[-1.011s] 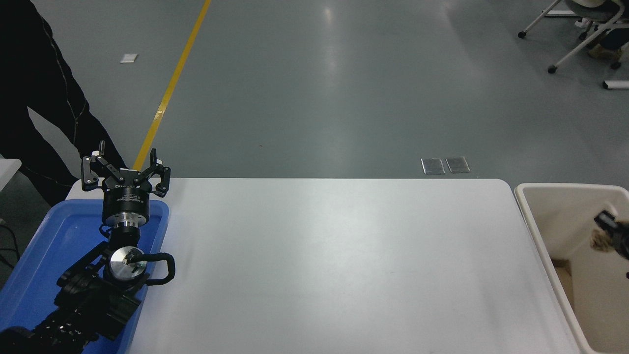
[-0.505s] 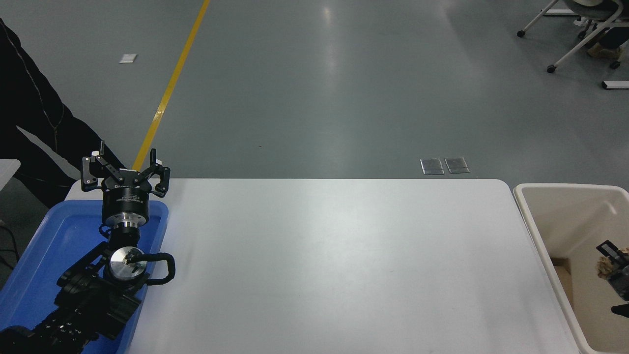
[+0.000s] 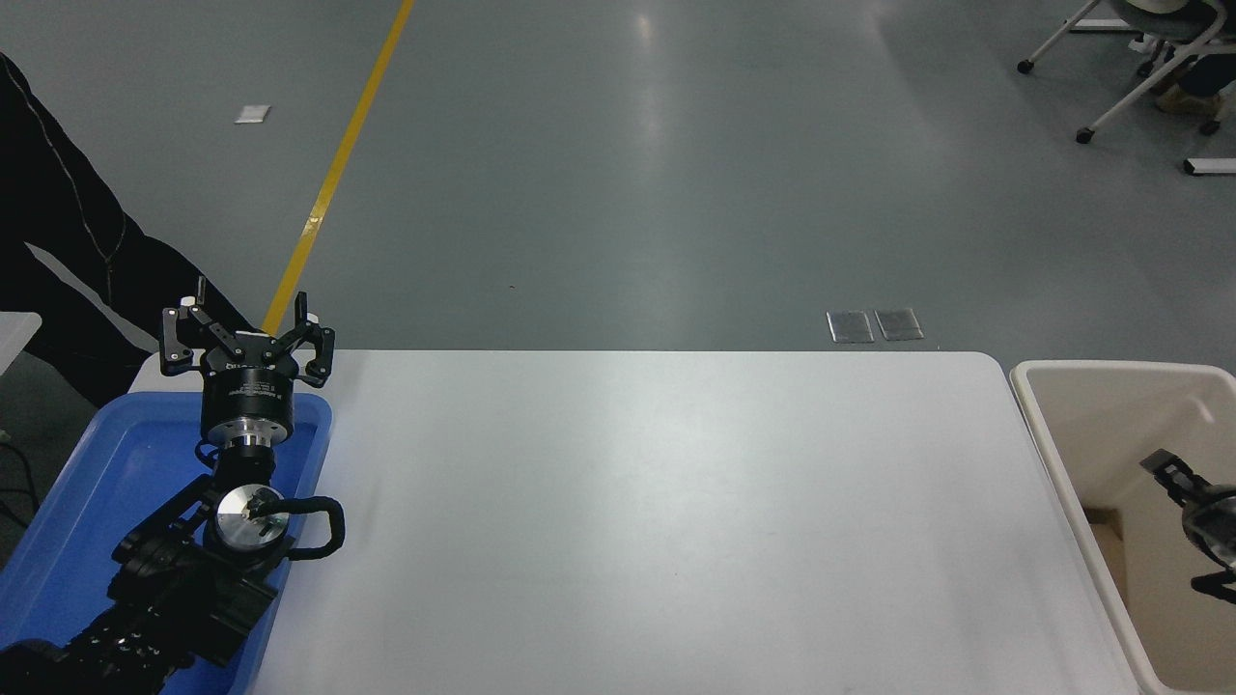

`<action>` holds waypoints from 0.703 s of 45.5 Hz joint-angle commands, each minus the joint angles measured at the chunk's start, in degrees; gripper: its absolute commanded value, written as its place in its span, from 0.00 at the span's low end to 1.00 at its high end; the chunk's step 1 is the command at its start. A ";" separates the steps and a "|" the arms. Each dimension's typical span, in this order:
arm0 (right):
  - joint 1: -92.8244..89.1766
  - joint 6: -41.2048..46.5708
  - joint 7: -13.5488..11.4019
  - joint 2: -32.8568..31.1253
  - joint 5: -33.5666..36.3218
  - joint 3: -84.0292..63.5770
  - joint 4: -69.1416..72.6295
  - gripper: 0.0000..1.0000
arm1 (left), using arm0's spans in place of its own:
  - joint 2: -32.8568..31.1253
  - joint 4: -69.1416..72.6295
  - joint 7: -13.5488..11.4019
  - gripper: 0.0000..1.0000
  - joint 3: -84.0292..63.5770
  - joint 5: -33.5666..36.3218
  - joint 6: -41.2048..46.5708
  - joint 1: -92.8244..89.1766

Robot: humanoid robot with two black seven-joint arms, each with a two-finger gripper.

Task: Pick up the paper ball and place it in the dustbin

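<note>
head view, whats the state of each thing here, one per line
left pincer: open, empty, parked over the blue tray's far end
right pincer: inside the dustbin at the picture's right edge, open, nothing seen in it
paper ball: not visible
dustbin: upright beside the table's right end
blue tray: flat on the table's left end
table: white
</note>
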 commanded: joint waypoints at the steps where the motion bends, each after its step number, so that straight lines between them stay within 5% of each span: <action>1: 17.19 3.02 0.26 -6.62 -4.68 -6.79 20.27 1.00 | -0.01 0.02 -0.01 0.99 0.00 -0.02 -0.08 0.00; 11: 38.55 11.37 0.17 -6.19 -4.77 -20.42 35.57 1.00 | -0.01 -0.06 -0.01 0.99 0.00 0.07 0.01 0.00; 24: 63.07 36.59 0.26 -2.59 -4.24 -27.10 48.41 1.00 | -0.01 -0.06 -0.01 0.99 0.00 0.07 0.01 0.00; 32: 74.32 41.61 0.17 2.51 -4.06 -30.71 55.61 1.00 | -0.01 0.02 -0.01 0.99 0.00 0.07 0.01 0.00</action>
